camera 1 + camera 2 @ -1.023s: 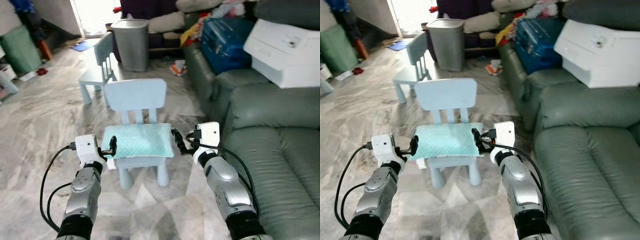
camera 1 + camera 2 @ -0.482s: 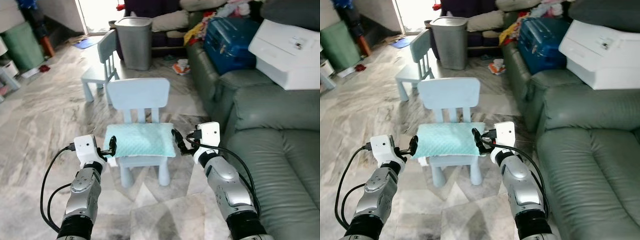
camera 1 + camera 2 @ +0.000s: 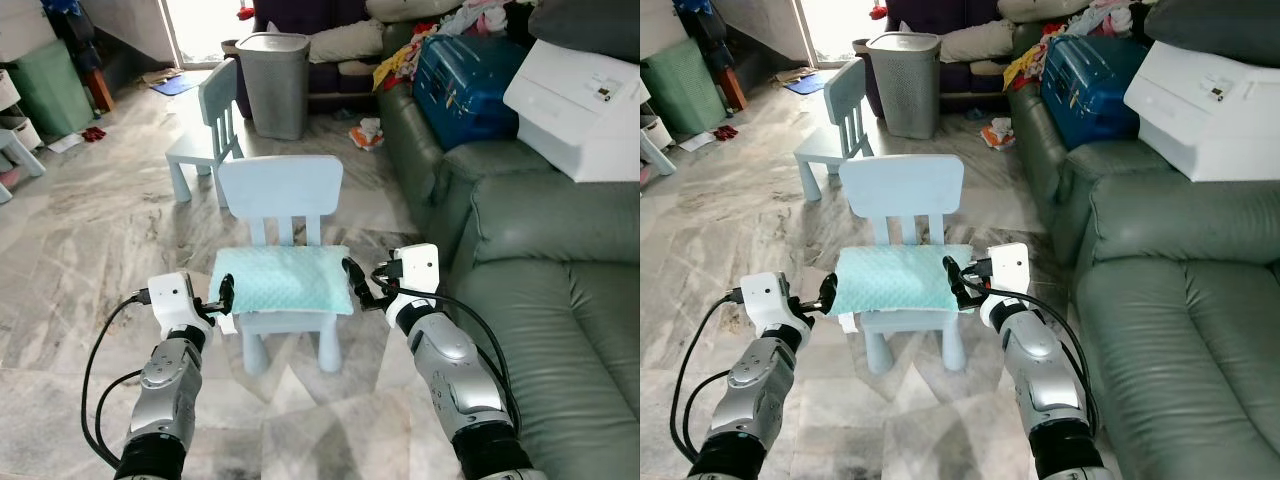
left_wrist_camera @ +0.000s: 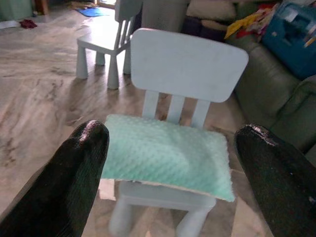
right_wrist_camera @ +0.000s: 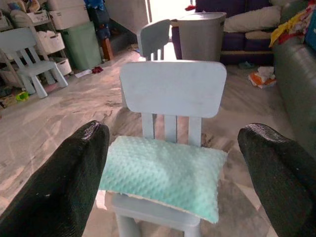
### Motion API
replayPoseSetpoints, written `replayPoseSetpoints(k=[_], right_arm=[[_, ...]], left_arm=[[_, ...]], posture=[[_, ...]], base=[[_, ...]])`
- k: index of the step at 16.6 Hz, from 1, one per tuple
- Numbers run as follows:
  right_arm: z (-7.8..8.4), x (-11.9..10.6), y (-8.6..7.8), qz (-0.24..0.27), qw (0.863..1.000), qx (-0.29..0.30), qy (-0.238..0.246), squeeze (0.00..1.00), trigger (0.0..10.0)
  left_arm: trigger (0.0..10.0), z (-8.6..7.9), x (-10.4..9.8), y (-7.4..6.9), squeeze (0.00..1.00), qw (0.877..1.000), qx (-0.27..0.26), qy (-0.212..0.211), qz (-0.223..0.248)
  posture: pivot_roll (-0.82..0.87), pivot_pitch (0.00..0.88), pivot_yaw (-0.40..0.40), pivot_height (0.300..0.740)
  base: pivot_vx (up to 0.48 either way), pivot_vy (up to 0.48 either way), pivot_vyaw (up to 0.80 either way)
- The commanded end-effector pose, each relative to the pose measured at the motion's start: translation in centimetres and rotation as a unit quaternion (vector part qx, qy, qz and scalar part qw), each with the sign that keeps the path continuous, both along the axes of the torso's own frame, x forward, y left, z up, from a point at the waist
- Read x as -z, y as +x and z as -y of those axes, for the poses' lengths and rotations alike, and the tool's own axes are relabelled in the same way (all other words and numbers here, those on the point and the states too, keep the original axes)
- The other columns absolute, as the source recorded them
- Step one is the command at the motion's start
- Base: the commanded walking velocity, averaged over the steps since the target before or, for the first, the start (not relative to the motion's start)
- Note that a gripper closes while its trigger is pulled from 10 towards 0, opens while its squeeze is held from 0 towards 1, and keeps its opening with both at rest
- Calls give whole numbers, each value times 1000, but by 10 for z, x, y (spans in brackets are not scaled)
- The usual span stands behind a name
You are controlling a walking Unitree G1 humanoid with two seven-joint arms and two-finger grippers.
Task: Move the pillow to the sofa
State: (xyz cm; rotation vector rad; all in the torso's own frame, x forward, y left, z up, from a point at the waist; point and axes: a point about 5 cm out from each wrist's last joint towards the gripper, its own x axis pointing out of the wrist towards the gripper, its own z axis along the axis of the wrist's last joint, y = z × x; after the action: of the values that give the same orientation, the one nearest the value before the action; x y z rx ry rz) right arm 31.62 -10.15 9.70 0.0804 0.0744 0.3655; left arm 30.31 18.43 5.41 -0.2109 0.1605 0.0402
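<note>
Pillow: mint, dimpled, flat on the chair seat. Sofa: right of chair. My left hand and my right hand in the air, still short of the pillow; both spread wide, empty. Likely light, soft, floppy; I would pinch both short edges.

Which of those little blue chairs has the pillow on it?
The nearer chair, facing the robot, holds the mint pillow; the farther chair by the bin is bare.
</note>
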Motion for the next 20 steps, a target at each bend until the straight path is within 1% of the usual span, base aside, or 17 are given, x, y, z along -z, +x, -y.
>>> replayPoseSetpoints(k=[1,8,9,11,13,18,20], right_arm=[[-4,-7,1,14,1000,-9,0,0,10000],[-5,-7,1,16,1000,-10,-1,0,10000],[-5,-7,1,16,1000,-10,-1,0,10000],[-5,-7,1,17,1000,-9,-1,0,10000],[-4,-7,1,17,1000,-8,0,0,10000],[-4,-7,0,17,1000,-9,0,0,10000],[-4,-7,1,17,1000,-10,0,0,10000]], left_arm=[[10000,-4,-5,1,0,1000,-4,4,11],[10000,-4,-4,0,0,1000,5,18,11],[10000,-4,-3,0,0,1000,4,15,6],[10000,-5,-1,0,0,1000,-1,7,2],[10000,-5,-1,0,0,1000,-4,7,0],[10000,-4,-5,1,0,1000,-3,6,14],[10000,-4,-5,1,0,1000,-4,6,13]], posture=[[-144,0,33,740],[-145,0,35,740],[-145,0,36,740],[-145,0,36,740],[-144,0,36,740],[-148,0,33,740],[-147,0,32,740]], base=[[281,390,0],[304,370,0],[330,0,0],[0,0,0],[0,0,0],[0,0,0],[268,0,0]])
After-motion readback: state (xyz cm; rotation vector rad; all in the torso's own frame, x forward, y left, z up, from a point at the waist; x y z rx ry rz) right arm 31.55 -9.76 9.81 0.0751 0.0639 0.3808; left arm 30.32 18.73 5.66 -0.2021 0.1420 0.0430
